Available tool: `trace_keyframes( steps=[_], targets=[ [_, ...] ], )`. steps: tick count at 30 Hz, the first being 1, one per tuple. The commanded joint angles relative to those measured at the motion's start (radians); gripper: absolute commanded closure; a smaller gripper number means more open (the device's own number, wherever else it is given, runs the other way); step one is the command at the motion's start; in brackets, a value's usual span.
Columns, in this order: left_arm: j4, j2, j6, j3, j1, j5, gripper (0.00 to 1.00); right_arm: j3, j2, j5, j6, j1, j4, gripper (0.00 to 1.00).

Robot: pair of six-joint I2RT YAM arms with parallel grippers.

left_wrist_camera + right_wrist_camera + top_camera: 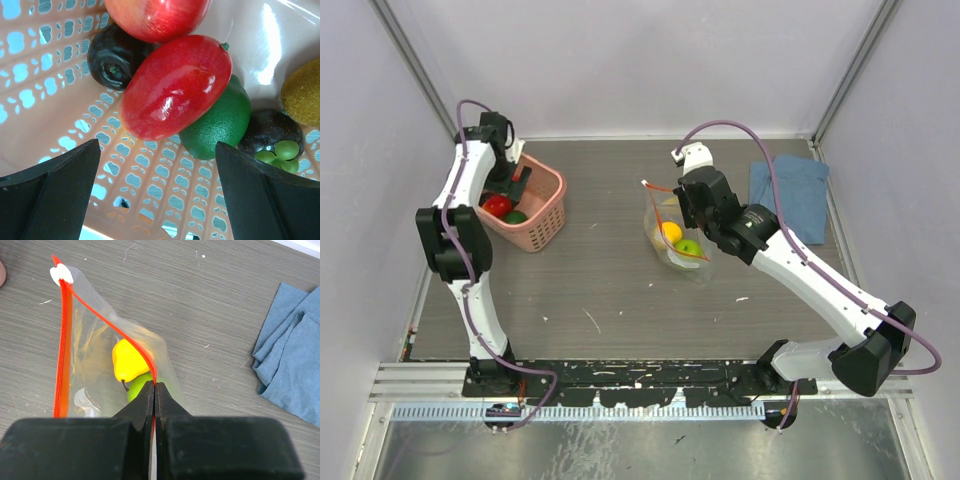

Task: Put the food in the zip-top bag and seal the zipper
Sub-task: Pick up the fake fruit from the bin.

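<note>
Orange-red zipper (62, 350) of the zip-top bag (95, 335) on the worktop (620, 290) is pinched by the right tool (154, 390); mid-loading, the released left tool (157, 165) hangs in the basket (45, 75), needing next to clamp the red fruit (175, 87).

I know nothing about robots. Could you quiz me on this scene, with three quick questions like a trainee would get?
1. True or false: the right gripper pinches the zip-top bag at its zipper.
2. What lies inside the bag? A) a red fruit and a dark one B) a yellow fruit and a green fruit C) nothing
3. Fill in: the open left gripper hangs over the pink ____.
Key: 1 true; 2 B; 3 basket.
</note>
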Motion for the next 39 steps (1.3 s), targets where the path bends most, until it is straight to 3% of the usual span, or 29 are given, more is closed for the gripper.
trace_keyframes(
  steps=[1,7,14,21,25,32,39],
  targets=[
    [0.056,0.017,0.043,0.004,-0.004,-0.038,0.02,0.014,-0.035,0.002,-0.004,-0.004,0.054,1.0],
    [0.084,0.07,0.039,0.027,-0.003,-0.066,0.0,0.014,-0.026,0.0,-0.003,-0.005,0.058,1.0],
    [0.068,0.133,0.018,0.043,-0.003,-0.058,0.07,0.011,-0.026,0.004,-0.003,-0.005,0.058,1.0],
    [0.025,0.144,-0.001,0.081,-0.003,-0.055,0.29,0.011,-0.03,0.004,-0.002,-0.006,0.06,1.0],
    [0.029,0.094,-0.007,0.087,-0.004,-0.044,0.51,0.013,-0.037,0.003,-0.002,-0.005,0.061,1.0],
    [0.039,-0.008,-0.03,0.081,-0.004,-0.038,0.6,0.02,-0.038,0.006,0.004,-0.006,0.061,1.0],
    [0.079,-0.118,-0.081,0.038,-0.018,-0.003,0.61,0.036,-0.04,0.018,0.009,-0.006,0.05,1.0]
  ],
)
